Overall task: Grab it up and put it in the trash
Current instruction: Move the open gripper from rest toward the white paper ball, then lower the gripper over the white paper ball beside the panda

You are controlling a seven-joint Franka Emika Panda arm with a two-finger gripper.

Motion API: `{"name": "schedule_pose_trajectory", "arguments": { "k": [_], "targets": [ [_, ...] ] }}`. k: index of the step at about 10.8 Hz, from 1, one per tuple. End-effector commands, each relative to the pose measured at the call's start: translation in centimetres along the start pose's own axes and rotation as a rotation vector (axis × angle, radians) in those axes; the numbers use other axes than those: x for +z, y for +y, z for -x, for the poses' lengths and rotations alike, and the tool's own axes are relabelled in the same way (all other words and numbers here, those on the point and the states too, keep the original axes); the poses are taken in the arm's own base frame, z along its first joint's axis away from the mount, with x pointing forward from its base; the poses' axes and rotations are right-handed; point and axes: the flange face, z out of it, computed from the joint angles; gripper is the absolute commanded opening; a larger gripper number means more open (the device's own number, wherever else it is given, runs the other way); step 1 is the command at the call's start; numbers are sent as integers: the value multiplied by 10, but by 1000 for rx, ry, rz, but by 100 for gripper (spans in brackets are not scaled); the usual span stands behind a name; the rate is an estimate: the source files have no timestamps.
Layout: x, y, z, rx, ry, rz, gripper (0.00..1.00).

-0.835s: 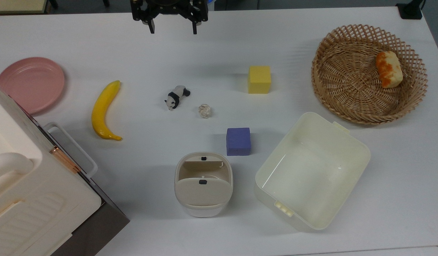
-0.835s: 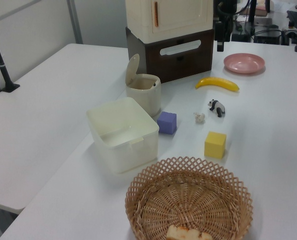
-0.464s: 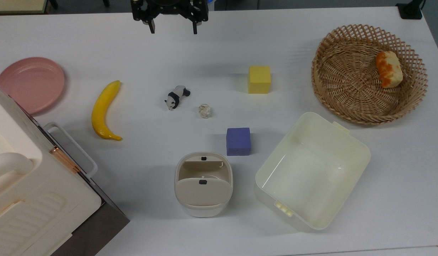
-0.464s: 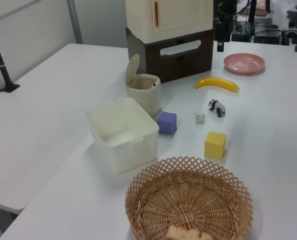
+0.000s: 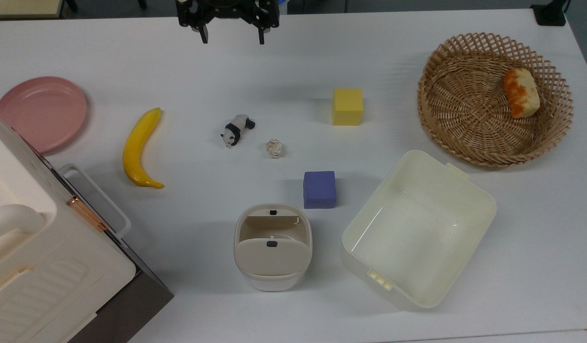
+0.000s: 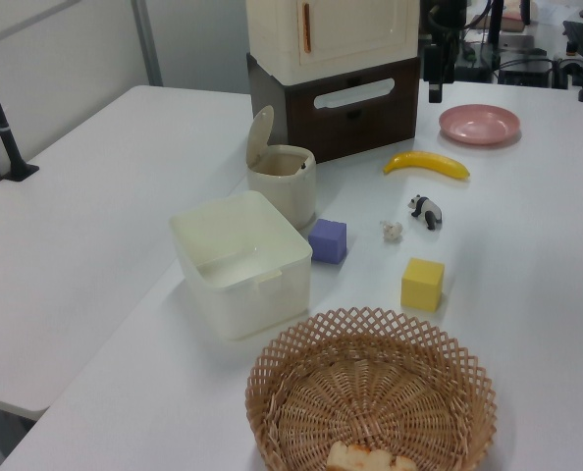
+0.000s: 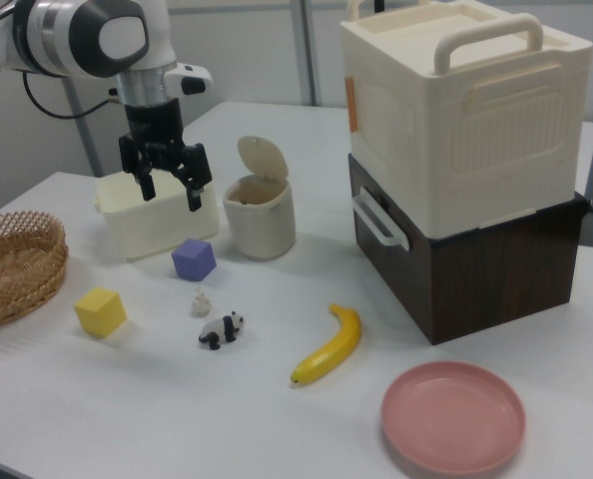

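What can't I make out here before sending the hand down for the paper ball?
- Trash bin interior: top view, its flap lid covers most of it.
- Food in the basket: left view, cut off by the bottom edge.
- Hand: top view, upper part cropped by the top edge.

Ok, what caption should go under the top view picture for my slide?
Open gripper waits above a table where a tiny paper ball lies between a panda figurine and the open-lidded trash bin.

Gripper stays put.
The gripper (image 5: pixel 230 38) is still away from the paper ball (image 5: pixel 274 149), near the top view's upper edge.
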Motion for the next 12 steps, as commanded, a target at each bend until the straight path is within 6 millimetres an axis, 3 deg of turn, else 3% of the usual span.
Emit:
{"name": "schedule_pose_trajectory", "arguments": {
  "k": [1, 4, 5, 6, 10, 12],
  "targets": [
    [0, -1, 8, -1, -11, 3, 100],
    [4, -5, 5, -8, -14, 3, 100],
    [15, -12, 0, -18, -33, 6, 100],
    [30, -23, -5, -36, -59, 10, 100],
    [103, -32, -31, -61, -33, 28, 100],
    [147, -58, -48, -97, -31, 38, 95]
  ]
}}
